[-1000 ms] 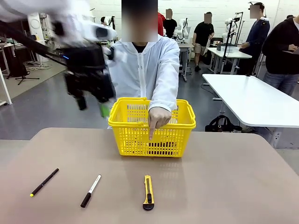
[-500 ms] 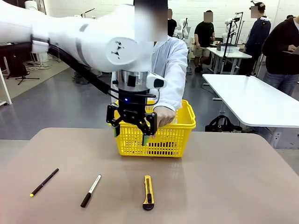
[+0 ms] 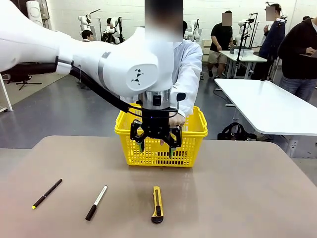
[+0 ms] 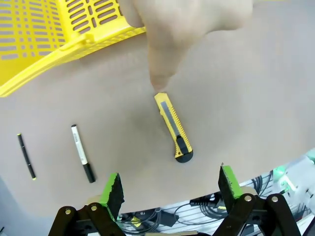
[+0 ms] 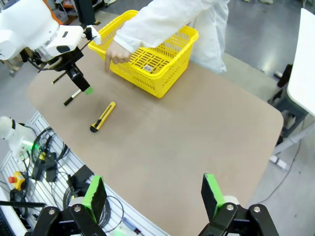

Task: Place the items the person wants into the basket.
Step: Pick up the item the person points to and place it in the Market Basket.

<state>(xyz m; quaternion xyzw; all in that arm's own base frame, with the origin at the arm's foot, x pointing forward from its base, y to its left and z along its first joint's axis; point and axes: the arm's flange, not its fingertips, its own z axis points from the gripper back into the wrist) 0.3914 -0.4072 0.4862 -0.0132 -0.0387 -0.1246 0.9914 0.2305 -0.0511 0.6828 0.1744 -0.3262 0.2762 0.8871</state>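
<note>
Front: my left hand (image 3: 156,148) covers most of the person's pointing hand (image 3: 175,121) and part of the basket (image 3: 195,144) front. Left wrist: basket cut off at top-left corner. Right wrist: small object (image 5: 145,67) inside basket, too small to identify.

Glossy white left arm (image 3: 94,57), a black cable (image 3: 101,90) slung beneath it; its black tool (image 3: 156,146) bears green pads (image 4: 112,191) (bright ones). The person (image 3: 188,69) wears a white jacket (image 5: 211,29).

ITEM COUNT

Table (image 3: 257,198): one. On it: one yellow basket (image 3: 190,148), one utility knife (image 3: 157,204), one black pen with yellow tip (image 3: 47,193), one black-and-white marker (image 3: 96,203). Writing tools in total: two. Person's pointing hand (image 4: 187,29): one.
</note>
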